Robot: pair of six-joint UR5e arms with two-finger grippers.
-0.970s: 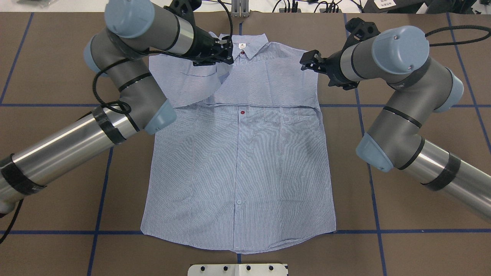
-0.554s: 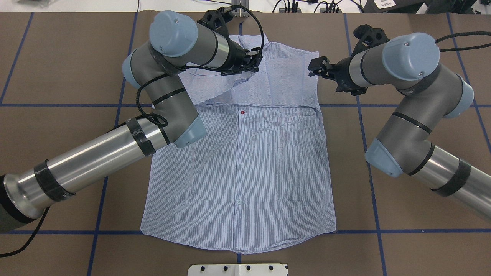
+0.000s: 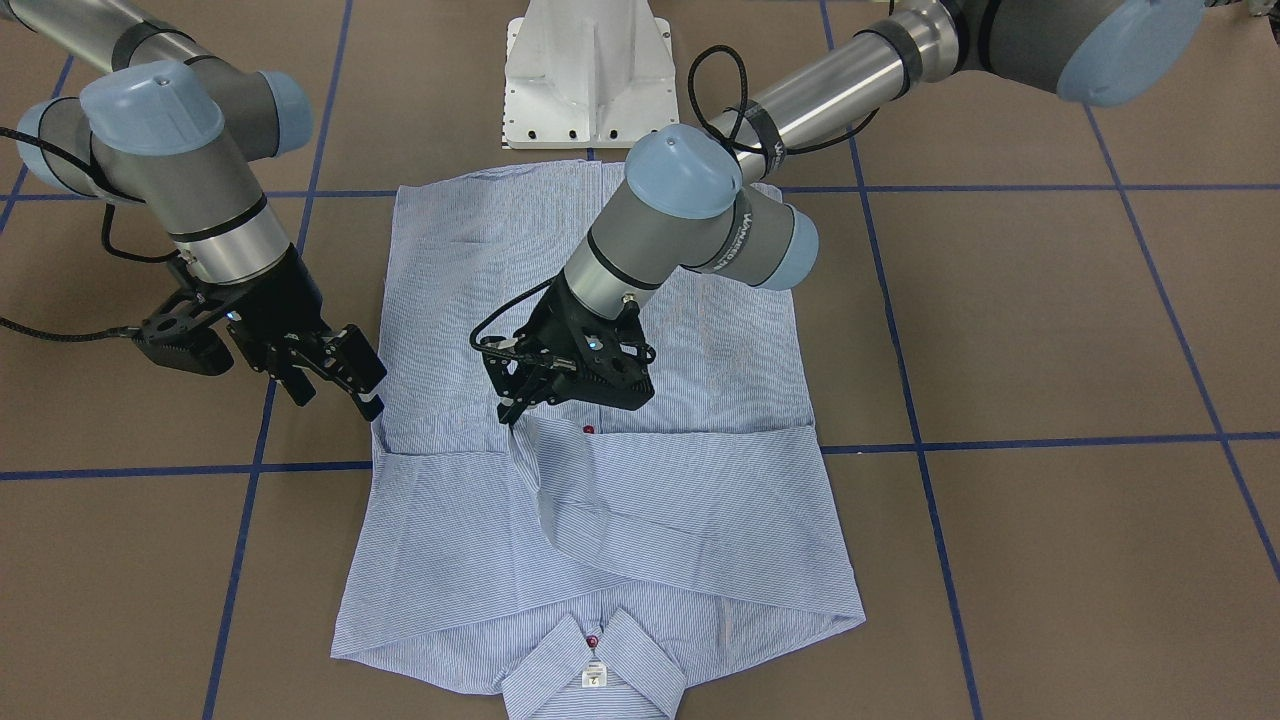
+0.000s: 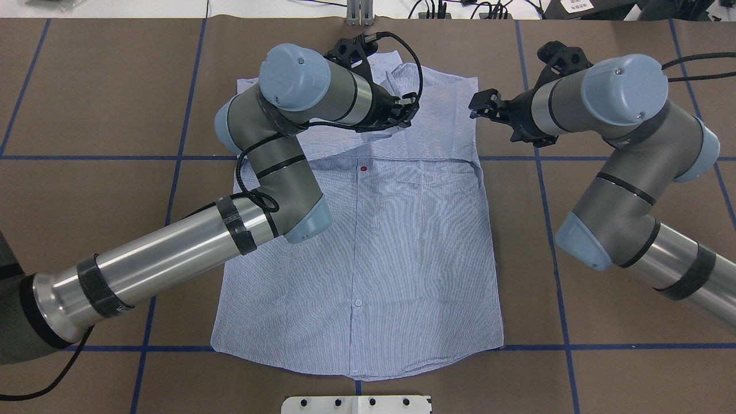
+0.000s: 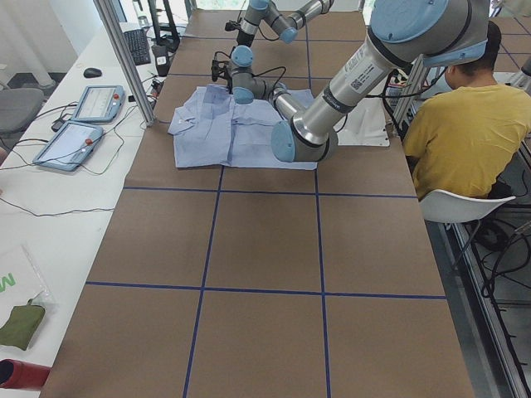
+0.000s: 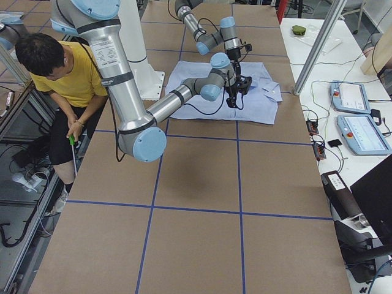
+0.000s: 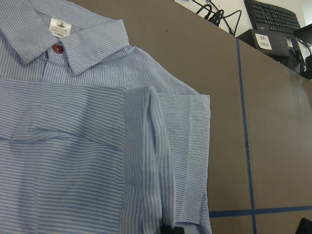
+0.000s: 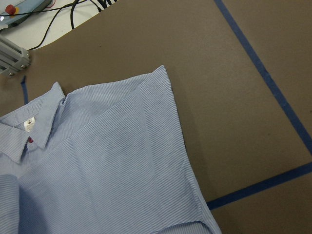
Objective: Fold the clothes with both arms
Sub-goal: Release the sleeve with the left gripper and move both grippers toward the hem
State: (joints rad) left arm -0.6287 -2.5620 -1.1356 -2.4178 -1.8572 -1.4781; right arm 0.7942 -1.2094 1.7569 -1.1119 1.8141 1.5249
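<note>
The light blue striped shirt [image 4: 368, 241] lies buttoned and face up on the brown table, collar [image 3: 595, 650] at the far side from me. Both sleeves are folded in across the chest. My left gripper [image 4: 407, 109] is shut on the cuff end of the left sleeve and holds it just above the chest, right of the button line; it also shows in the front view [image 3: 512, 408]. The left wrist view shows the sleeve fold [image 7: 146, 161] and collar. My right gripper [image 4: 480, 104] hangs open and empty just off the shirt's right shoulder edge [image 3: 345, 385].
The white pedestal base [image 3: 590, 75] stands at the near hem. Blue tape lines [image 4: 604, 347] cross the table. A person in yellow [image 5: 465, 124] sits beside the robot. Control tablets [image 5: 83, 124] and an aluminium post [image 6: 318, 43] stand at the far table edge.
My left gripper has carried the sleeve end rightward and a little toward me across the chest. My right gripper has drifted slightly right, away from the shoulder.
</note>
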